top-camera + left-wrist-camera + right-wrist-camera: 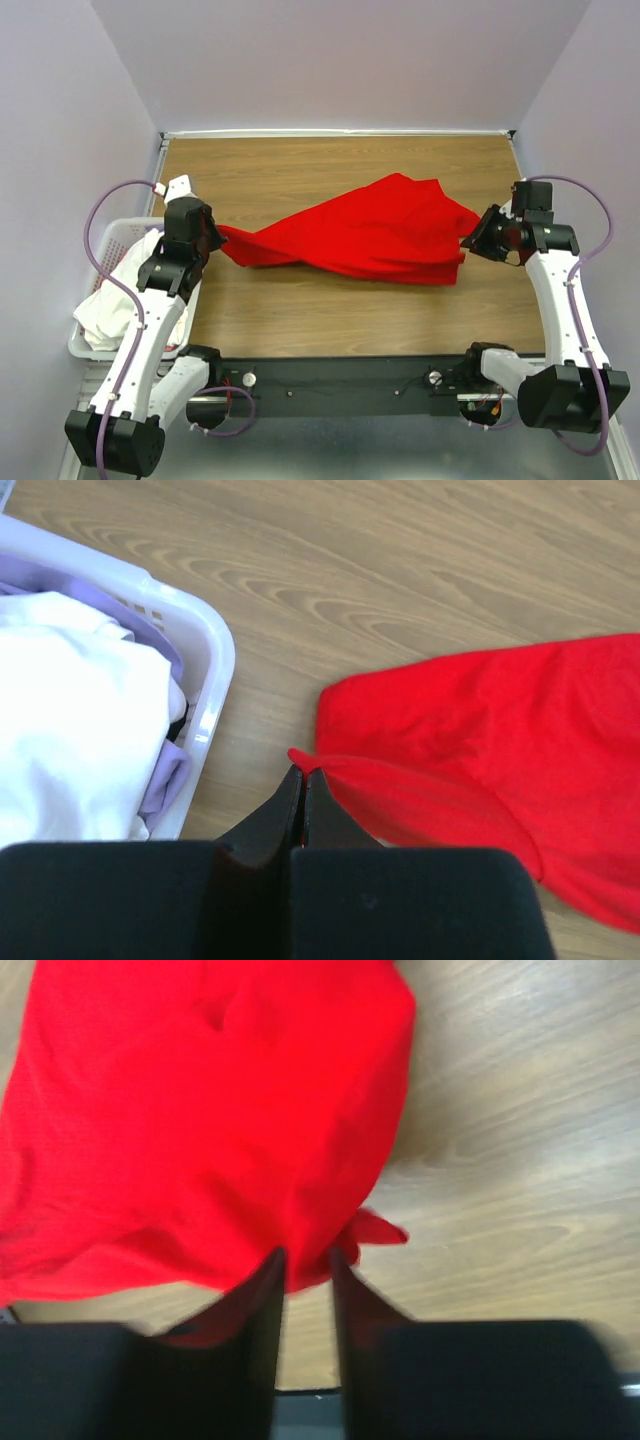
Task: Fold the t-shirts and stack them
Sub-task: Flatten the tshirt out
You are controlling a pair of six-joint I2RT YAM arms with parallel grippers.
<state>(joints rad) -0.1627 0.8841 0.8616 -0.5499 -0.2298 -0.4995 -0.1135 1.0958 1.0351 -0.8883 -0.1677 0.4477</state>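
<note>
A bright red t-shirt (370, 235) lies stretched and twisted across the middle of the wooden table. My left gripper (215, 236) is shut on its left corner; in the left wrist view the jaws (303, 771) pinch a small tip of the red cloth (480, 750). My right gripper (472, 238) is at the shirt's right end. In the right wrist view its jaws (308, 1256) stand apart, with the edge of the red cloth (200, 1110) hanging loosely between the fingertips. White t-shirts (115, 300) lie bunched in the basket.
A white plastic laundry basket (105, 235) stands on the table at its left edge, beside my left arm; its rim (215, 650) shows close to the left gripper, with white cloth (70, 720) and a lilac piece inside. Pale walls enclose the table on three sides.
</note>
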